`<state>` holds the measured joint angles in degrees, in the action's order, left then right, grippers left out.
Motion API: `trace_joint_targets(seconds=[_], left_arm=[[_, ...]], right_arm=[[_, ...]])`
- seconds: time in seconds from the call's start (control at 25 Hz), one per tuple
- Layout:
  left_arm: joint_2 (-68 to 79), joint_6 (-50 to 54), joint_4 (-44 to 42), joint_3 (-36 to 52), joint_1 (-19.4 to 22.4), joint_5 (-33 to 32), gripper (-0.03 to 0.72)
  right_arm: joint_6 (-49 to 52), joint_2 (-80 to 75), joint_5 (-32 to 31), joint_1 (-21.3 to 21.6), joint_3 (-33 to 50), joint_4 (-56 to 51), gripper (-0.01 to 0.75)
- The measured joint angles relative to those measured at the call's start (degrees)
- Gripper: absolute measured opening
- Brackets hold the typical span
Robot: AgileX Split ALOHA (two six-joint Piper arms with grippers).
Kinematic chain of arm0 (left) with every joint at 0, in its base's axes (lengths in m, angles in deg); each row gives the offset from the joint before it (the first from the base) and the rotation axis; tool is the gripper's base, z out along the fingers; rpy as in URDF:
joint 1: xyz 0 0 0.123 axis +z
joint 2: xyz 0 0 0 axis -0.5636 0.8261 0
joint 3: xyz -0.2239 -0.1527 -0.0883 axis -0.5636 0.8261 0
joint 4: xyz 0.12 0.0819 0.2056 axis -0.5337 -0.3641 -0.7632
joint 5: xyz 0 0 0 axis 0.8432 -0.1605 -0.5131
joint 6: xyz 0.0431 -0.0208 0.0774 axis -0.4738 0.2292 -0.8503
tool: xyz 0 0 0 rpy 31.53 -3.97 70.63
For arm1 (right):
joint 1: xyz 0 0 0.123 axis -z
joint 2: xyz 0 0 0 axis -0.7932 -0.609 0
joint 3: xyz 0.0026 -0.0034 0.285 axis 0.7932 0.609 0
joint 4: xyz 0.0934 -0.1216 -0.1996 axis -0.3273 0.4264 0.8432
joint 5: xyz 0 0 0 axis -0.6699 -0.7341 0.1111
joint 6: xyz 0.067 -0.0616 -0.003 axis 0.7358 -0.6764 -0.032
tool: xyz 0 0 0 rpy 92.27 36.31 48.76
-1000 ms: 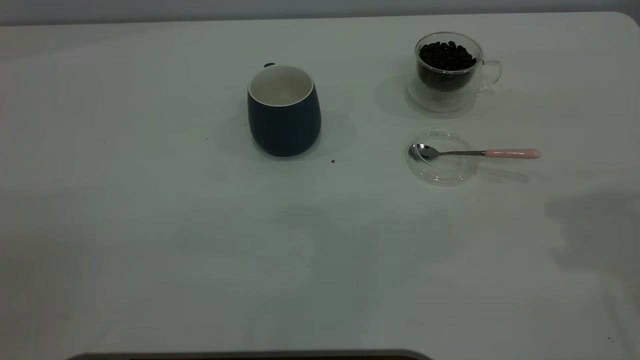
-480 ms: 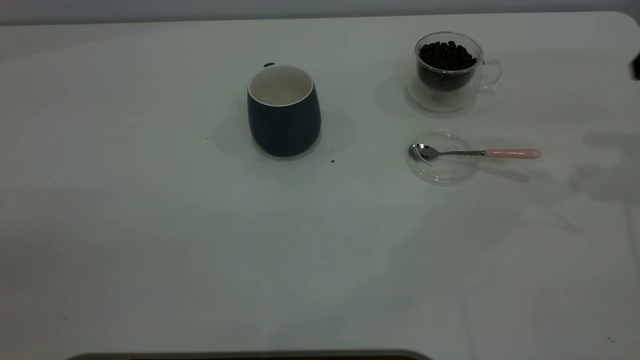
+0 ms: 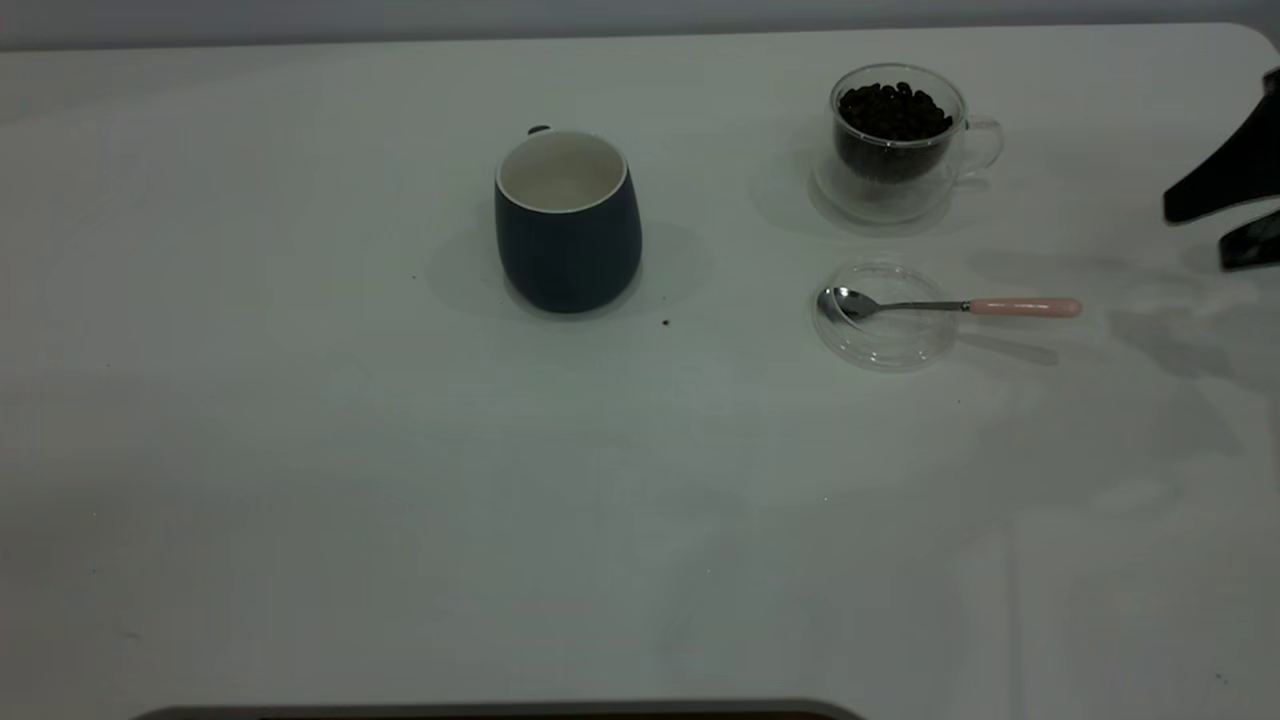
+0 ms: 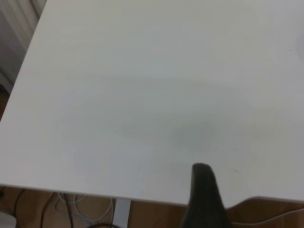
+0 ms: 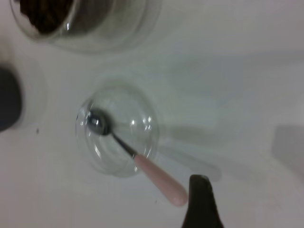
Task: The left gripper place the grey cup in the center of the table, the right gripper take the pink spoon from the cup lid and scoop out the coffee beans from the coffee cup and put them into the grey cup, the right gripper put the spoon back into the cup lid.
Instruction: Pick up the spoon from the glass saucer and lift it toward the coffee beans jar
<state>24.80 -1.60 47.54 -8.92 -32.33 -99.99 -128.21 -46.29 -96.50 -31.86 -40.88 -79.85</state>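
My right end effector (image 3: 1235,215) has come into the exterior view since half a second ago, when only a dark corner of it showed at the right edge; a second ago it was out of sight altogether. It now sits at about 3 o'clock in that view, its two dark fingers apart with a clear gap between them, so it is open and holds nothing. Nothing else has moved.

The bench (image 3: 300,480) is white and fills nearly the whole exterior view. On it, just left of centre toward 12 o'clock, stands the grey cup (image 3: 567,222), upright, dark outside and pale inside. I cannot see anything in it.

At about 1 o'clock stands the coffee cup (image 3: 897,140), clear glass with its handle toward the right edge, upright and loaded with dark coffee beans (image 3: 893,110). Directly below it in that view, toward 3 o'clock and apart from it, lies the cup lid (image 3: 884,316), a clear shallow disc flat on the bench.

The pink spoon (image 3: 950,305) rests with its metal bowl inside the lid and its pink handle reaching out over the lid's rim toward 3 o'clock, pointing at my right end effector, which is well apart from the handle's tip.

My left end effector (image 4: 204,199) is out of the exterior view; its wrist camera shows one dark finger over a bare bench edge, and I cannot tell whether it is open or closed.

A small dark speck (image 3: 666,322) lies near the grey cup's base, toward 4 o'clock from it.
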Motion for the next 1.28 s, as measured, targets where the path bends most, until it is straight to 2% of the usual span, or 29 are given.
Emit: trace_joint_targets(seconds=[0.32,0.52,0.88,1.28], left_arm=[[0.0,0.0,0.0,0.0,0.0,0.0,0.586],[0.0,0.0,0.0,0.0,0.0,0.0,0.586],[0.0,0.0,0.0,0.0,0.0,0.0,0.586],[0.0,0.0,0.0,0.0,0.0,0.0,0.586]], right_arm=[[-6.5,-6.8,-6.9,0.0,-0.9,-8.7,0.579],[-8.3,-8.4,-9.3,0.0,-1.0,-10.6,0.579],[-8.0,-11.7,-10.8,-0.2,-1.0,-11.5,0.579],[-9.5,-15.2,-11.5,-3.5,-1.0,-15.5,0.579]])
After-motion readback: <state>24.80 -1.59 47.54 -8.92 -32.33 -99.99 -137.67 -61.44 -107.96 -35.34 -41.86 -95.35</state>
